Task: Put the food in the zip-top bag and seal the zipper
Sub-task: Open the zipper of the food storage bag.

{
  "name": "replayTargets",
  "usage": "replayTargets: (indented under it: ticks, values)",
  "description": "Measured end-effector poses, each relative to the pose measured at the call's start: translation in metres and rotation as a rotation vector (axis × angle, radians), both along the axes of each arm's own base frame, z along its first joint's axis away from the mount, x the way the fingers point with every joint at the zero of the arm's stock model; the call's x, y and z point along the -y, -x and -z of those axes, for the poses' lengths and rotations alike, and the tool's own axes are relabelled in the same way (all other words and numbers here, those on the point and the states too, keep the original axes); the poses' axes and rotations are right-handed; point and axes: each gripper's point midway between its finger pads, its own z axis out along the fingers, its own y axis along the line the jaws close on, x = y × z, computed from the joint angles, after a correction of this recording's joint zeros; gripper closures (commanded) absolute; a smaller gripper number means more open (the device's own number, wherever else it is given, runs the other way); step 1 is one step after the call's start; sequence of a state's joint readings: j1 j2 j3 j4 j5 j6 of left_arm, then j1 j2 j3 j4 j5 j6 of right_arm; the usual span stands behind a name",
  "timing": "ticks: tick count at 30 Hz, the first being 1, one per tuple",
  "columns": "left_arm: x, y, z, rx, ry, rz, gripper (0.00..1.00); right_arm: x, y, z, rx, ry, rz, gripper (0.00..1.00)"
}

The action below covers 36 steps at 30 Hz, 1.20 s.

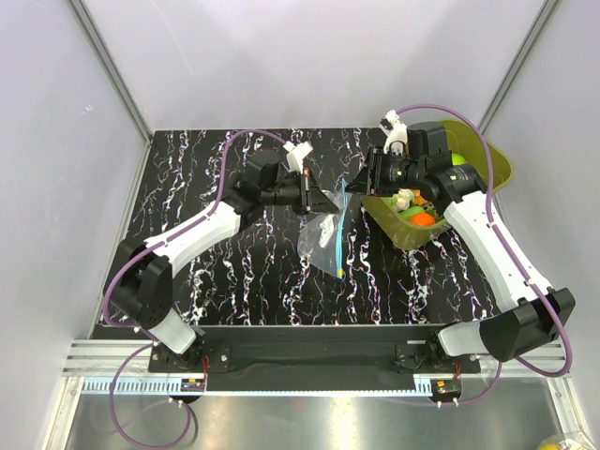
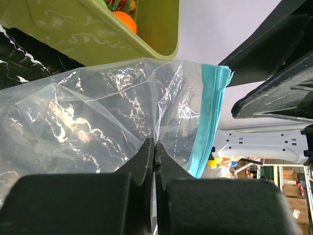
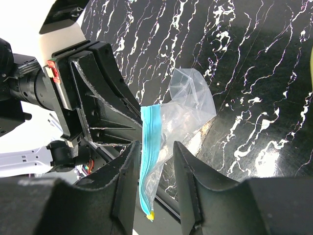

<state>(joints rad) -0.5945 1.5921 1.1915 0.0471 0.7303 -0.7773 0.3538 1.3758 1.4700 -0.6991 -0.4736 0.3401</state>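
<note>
Food (image 1: 422, 217) sits in tub (image 1: 498, 161) (olive); left gripper (image 2: 154, 143) pinches bag (image 2: 98, 122), right gripper (image 3: 156, 147) gapes around zipper (image 3: 149, 132).

Tabletop (image 1: 281, 281): black with white marble veining. Olive-green plastic tub (image 1: 497, 167): stands at the far right corner of the tabletop, open side up. White panels (image 1: 309, 56) enclose three sides, joined by grey metal posts (image 1: 109, 67). A grooved metal rail (image 1: 84, 361) runs along the near edge.
</note>
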Motion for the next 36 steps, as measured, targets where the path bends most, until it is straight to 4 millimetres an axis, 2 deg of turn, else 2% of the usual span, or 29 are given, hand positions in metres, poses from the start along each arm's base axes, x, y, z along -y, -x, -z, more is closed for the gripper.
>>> replayTargets:
  ticks: [13,20,25,30,36]
  values:
    - [0.002,0.003,0.002,0.012,-0.011,0.007,1.0,0.0,0.0,0.0,0.002,0.002,-0.002,0.6]
    - [0.002,0.002,0.003,0.014,-0.013,0.007,1.0,0.0,0.0,0.001,0.004,0.01,0.004,0.67]
    - [0.001,0.003,0.001,0.018,-0.01,0.008,1.0,0.004,-0.001,0.005,-0.007,0.029,0.02,0.69]
    - [0.001,0.004,-0.005,0.026,-0.006,0.007,1.0,0.005,0.0,0.01,-0.023,0.043,0.027,0.62]
    - [0.0,0.003,-0.004,0.02,-0.018,-0.002,1.0,0.003,-0.002,0.006,-0.006,0.032,0.018,0.58]
